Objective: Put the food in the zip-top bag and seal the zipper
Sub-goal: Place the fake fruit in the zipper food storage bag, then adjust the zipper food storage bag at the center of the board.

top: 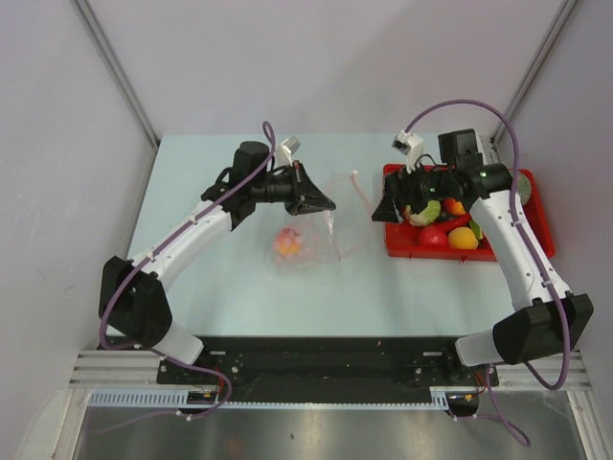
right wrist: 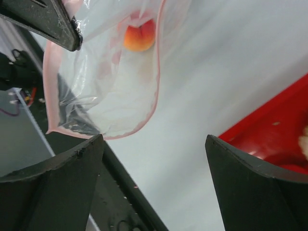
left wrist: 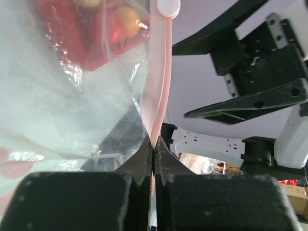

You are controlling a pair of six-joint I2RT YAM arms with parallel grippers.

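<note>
The overhead view is brightly and evenly lit by diffuse light; only faint, soft-edged shadows are cast on the pale blue-green tabletop [top: 287, 297]. Small white glints are scattered over the clear, crinkly plastic zip-top bag [top: 326, 222]. In the left wrist view the matte black left fingers [left wrist: 137, 166] are rendered dark and slightly soft, and speckled glare is caught on the film at upper left. In the right wrist view the black right fingers [right wrist: 57, 183] are blurred at their edges, the tabletop is washed out toward white, and the round orange-red toy fruit [right wrist: 140, 38] is seen hazily through the film.
</note>
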